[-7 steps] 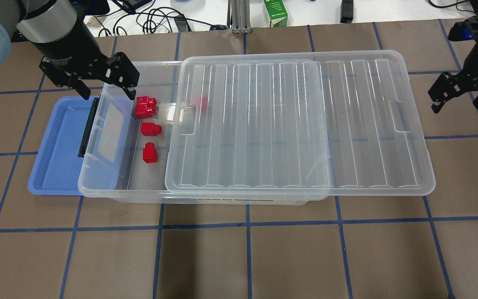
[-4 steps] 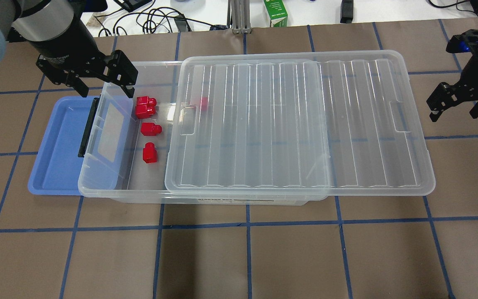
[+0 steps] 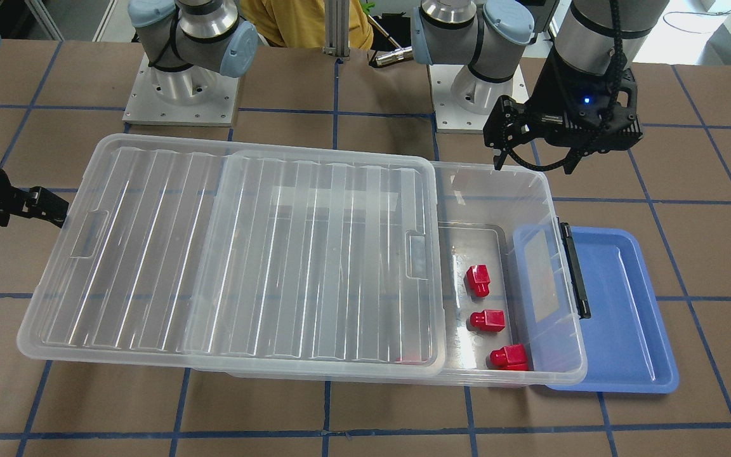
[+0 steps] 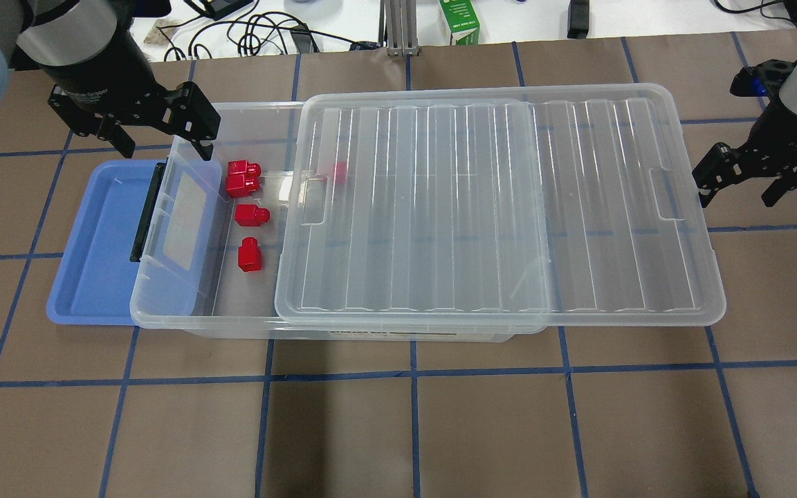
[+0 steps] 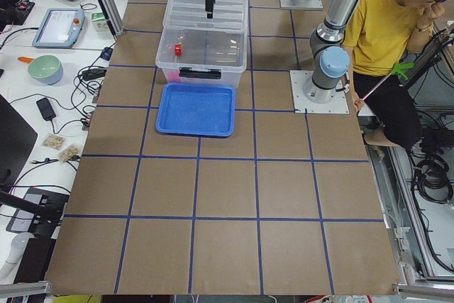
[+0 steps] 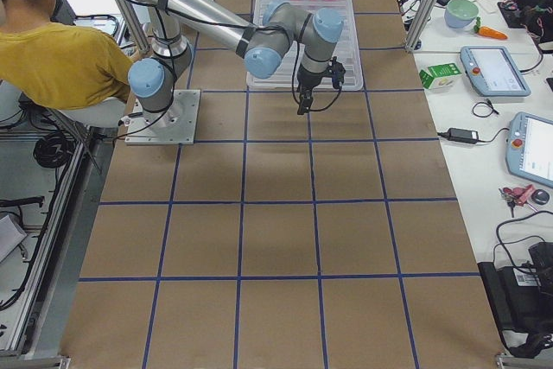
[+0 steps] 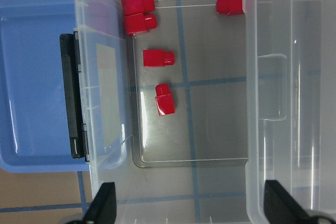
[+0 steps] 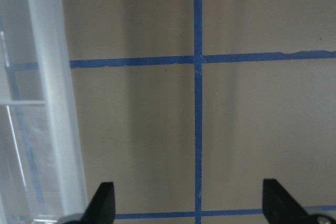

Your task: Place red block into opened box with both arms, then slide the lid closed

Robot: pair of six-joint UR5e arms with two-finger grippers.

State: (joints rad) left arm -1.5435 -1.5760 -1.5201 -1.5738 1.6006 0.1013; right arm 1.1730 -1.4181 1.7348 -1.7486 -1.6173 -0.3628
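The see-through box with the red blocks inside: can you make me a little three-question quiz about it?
1. True or false: the lid covers the whole box.
2. What lies at the box's black-latch end? A) blue tray B) yellow bowl C) book
3. Fill in: the left gripper and right gripper are both ___, holding nothing.

Key: 1 false, one end of the box is uncovered. 2 A. 3 open.
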